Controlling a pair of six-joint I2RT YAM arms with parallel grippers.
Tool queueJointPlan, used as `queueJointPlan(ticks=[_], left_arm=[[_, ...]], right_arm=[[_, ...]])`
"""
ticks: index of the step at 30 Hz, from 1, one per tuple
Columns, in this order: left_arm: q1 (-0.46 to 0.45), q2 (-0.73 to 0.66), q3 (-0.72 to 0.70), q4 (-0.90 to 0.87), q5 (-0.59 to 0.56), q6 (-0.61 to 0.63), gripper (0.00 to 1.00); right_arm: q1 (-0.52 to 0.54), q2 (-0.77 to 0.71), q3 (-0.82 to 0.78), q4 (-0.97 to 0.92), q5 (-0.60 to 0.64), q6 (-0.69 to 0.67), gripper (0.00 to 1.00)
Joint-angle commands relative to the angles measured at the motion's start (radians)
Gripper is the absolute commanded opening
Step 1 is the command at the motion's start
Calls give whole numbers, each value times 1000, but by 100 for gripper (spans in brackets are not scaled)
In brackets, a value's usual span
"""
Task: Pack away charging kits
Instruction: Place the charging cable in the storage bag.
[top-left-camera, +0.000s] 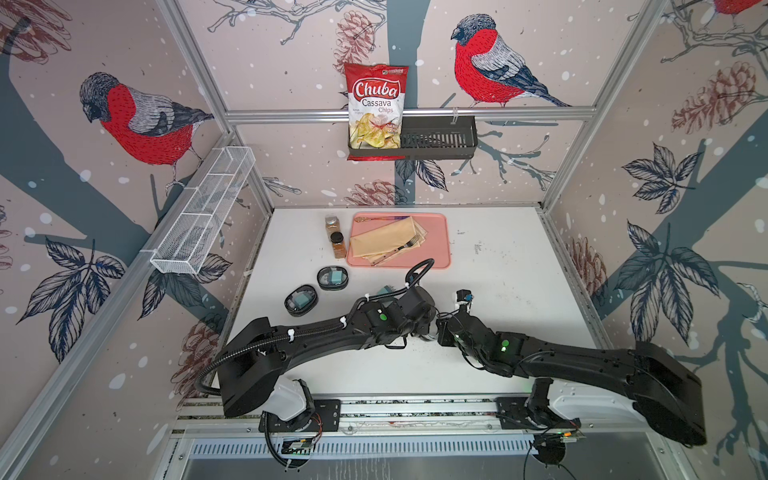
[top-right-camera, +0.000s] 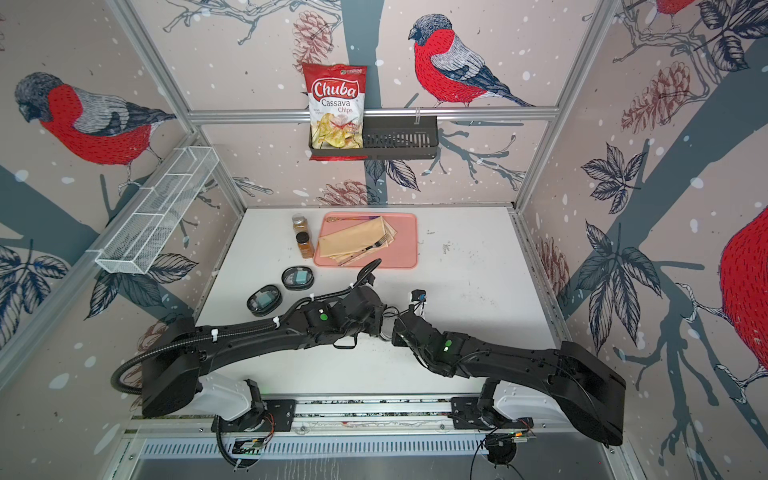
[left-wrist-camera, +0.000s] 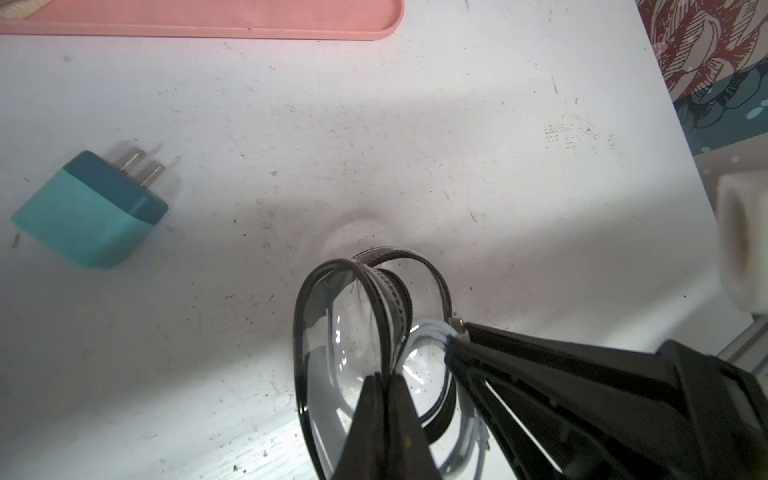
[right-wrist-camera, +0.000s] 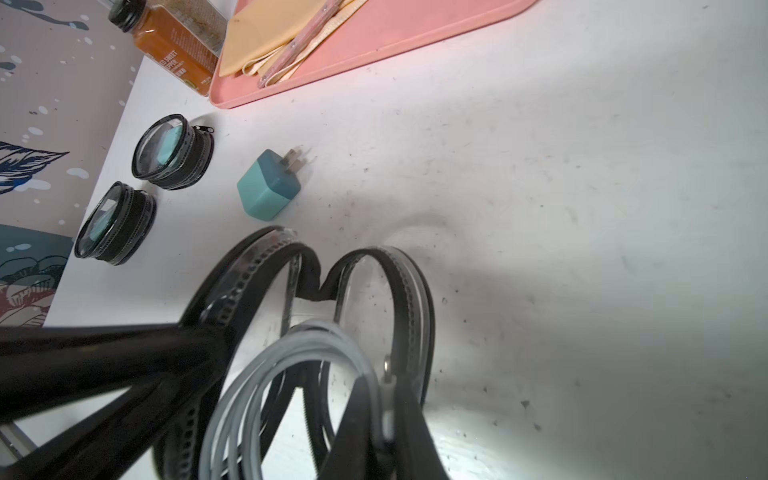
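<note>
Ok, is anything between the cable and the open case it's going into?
Nothing visible. The right gripper holds the cable at the mouth of the case, while the left gripper pinches the case's rim. The loose adapter lies on the table, apart from both.

Two black oval cases sit on the tabletop: a far closed case (top-left-camera: 332, 278) and a near closed case (top-left-camera: 301, 299) to its left; one open case (left-wrist-camera: 328, 340) is held above it. There are three teal adapters: one loose adapter (right-wrist-camera: 269, 189) and one inside each closed case. One coiled white cable (right-wrist-camera: 320, 332) shows. There are two spice jars (top-left-camera: 338, 245) and one pink tray (top-left-camera: 436, 241).
</note>
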Motion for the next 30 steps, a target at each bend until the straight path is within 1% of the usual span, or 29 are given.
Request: queueJointPlan(ticks=[1, 11, 21, 26, 30], left_arm=[[-12, -1, 4, 44, 0, -10, 0], [-43, 20, 7, 67, 8, -22, 0], [-43, 14, -4, 92, 19, -30, 0], [-44, 17, -14, 110, 20, -40, 0], [-43, 24, -22, 149, 50, -35, 0]], right_arm=[[-11, 5, -6, 22, 4, -7, 0], [-19, 43, 9, 43, -16, -15, 0], [-19, 61, 14, 1, 33, 15, 0], [-25, 46, 17, 7, -3, 41, 0], [-27, 44, 17, 42, -35, 66, 2]])
